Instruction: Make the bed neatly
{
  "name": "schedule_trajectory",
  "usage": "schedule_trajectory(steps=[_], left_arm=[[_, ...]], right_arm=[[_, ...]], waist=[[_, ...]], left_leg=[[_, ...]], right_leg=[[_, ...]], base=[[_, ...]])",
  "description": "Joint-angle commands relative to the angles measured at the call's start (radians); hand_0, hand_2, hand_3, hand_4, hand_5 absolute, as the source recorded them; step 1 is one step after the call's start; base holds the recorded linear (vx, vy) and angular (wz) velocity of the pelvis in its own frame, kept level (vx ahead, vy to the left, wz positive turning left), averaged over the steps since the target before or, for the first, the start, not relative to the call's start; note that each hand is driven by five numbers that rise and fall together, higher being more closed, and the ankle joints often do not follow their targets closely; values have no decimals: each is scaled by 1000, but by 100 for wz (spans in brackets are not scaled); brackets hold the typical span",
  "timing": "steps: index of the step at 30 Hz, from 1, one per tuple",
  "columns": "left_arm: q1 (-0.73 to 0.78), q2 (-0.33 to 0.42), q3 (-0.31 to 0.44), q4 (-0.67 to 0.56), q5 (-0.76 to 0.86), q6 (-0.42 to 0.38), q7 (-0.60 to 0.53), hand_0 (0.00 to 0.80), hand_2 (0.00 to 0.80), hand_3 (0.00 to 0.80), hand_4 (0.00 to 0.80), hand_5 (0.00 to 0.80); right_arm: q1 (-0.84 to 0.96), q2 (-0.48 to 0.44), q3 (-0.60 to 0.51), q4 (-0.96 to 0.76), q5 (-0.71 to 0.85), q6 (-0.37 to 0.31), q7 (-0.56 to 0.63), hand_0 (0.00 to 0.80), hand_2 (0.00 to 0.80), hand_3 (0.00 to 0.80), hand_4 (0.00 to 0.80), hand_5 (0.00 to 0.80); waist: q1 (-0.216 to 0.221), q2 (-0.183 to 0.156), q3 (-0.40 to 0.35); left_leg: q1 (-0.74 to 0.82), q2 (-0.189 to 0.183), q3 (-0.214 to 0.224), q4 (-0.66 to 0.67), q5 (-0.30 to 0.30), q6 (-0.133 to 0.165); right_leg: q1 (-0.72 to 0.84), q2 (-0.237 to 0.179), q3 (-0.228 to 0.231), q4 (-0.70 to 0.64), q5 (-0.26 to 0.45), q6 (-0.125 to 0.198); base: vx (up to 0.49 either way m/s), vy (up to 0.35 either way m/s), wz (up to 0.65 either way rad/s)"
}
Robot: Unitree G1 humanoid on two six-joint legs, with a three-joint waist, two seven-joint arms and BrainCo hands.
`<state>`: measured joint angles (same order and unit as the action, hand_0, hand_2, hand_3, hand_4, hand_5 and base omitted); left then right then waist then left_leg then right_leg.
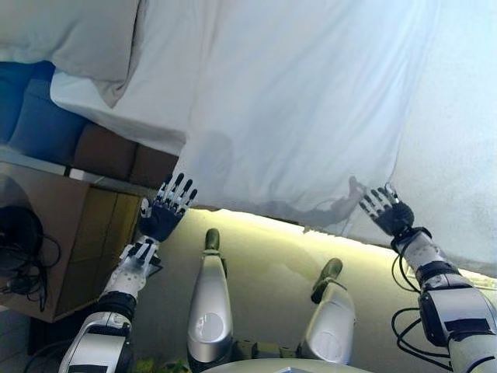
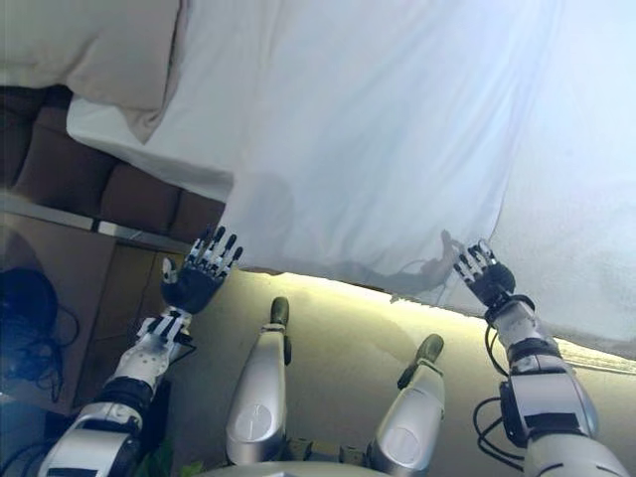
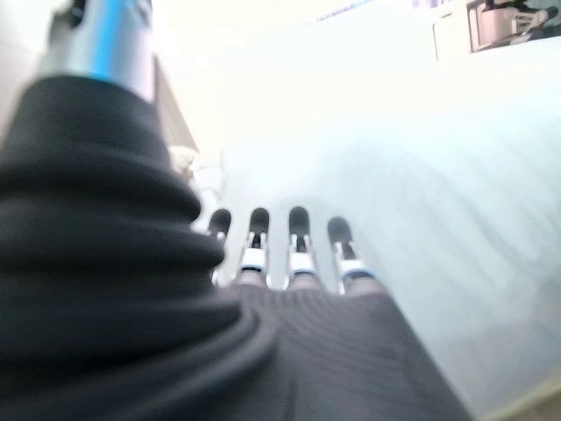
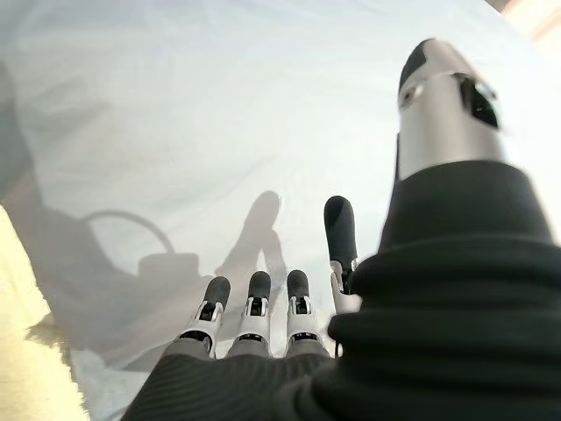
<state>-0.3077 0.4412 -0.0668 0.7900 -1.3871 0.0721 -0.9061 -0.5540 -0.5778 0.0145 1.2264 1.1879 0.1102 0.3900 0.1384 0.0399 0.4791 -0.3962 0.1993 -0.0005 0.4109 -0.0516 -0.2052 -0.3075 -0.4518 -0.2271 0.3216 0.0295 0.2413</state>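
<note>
A white duvet [image 1: 295, 101] covers the bed and hangs over its near edge. A white pillow [image 1: 70, 35] lies at the far left. My left hand [image 1: 165, 207] is open with straight fingers, just below the duvet's lower left corner and apart from it. My right hand [image 1: 386, 208] is open with straight fingers at the duvet's hanging hem on the right, holding nothing. The wrist views show each hand's fingers [image 3: 298, 241] [image 4: 254, 307] straight in front of white cloth.
A brown padded headboard [image 1: 116, 151] runs along the left. A wooden bedside table [image 1: 74, 233] stands at lower left with black cables [image 1: 23, 249] on it. The pale floor shows below the duvet.
</note>
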Motion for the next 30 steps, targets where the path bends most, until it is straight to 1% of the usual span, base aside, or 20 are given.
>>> schedule_trajectory(steps=[1,6,10,14,17,20,25,30], left_arm=[[-15,36,-20,4,-6,-26,14,0,0,0,0,0],[-96,59,-19,36,-43,-44,58,0,0,0,0,0],[-191,85,-2,67,-91,-46,96,0,0,0,0,0],[-298,126,7,120,-114,-54,136,0,0,0,0,0],[-365,148,15,156,-154,-53,165,0,0,0,0,0],[-413,156,24,197,-186,-42,175,0,0,0,0,0],[-507,188,30,282,-219,-37,277,0,0,0,0,0],[-589,223,53,398,-262,-5,405,0,0,0,0,0]], right_arm=[[14,-43,-36,-6,-30,18,21,0,0,0,0,0],[1,-91,-35,26,-54,37,25,0,0,0,0,0],[-37,-118,-17,38,-54,58,19,0,0,0,0,0],[-72,-143,1,33,-35,77,25,0,0,0,0,0],[-96,-161,12,22,-23,79,28,0,0,0,0,0],[-120,-169,18,25,-30,74,20,0,0,0,0,0],[-193,-201,41,21,-38,87,-2,0,0,0,0,0],[-224,-210,46,24,-31,71,-9,0,0,0,0,0]], waist=[[-32,4,-59],[-65,5,-28],[-74,-19,7],[-85,-50,38],[-93,-65,41],[-100,-71,41],[-115,-83,41],[-120,-101,41]], left_leg=[[1,45,-21,23,-16,8],[-61,68,-17,65,-23,-4],[-141,84,-22,98,-24,-14],[-240,96,-33,129,-24,-16],[-311,100,-40,151,-34,-16],[-357,98,-41,166,-36,-12],[-448,97,-39,190,-35,-7],[-516,101,-49,208,-30,2]], right_leg=[[-37,-64,83,12,61,9],[-125,-57,129,73,43,10],[-208,-36,151,99,44,10],[-304,-10,169,120,56,6],[-369,5,174,121,62,2],[-414,11,176,122,73,-1],[-500,23,169,122,93,-6],[-557,34,156,132,97,-11]], base=[[104,187,-9],[20,184,-10],[-34,125,-12],[-50,79,-16],[-50,72,-9],[-28,83,-11],[-51,113,-11],[-39,50,-10]])
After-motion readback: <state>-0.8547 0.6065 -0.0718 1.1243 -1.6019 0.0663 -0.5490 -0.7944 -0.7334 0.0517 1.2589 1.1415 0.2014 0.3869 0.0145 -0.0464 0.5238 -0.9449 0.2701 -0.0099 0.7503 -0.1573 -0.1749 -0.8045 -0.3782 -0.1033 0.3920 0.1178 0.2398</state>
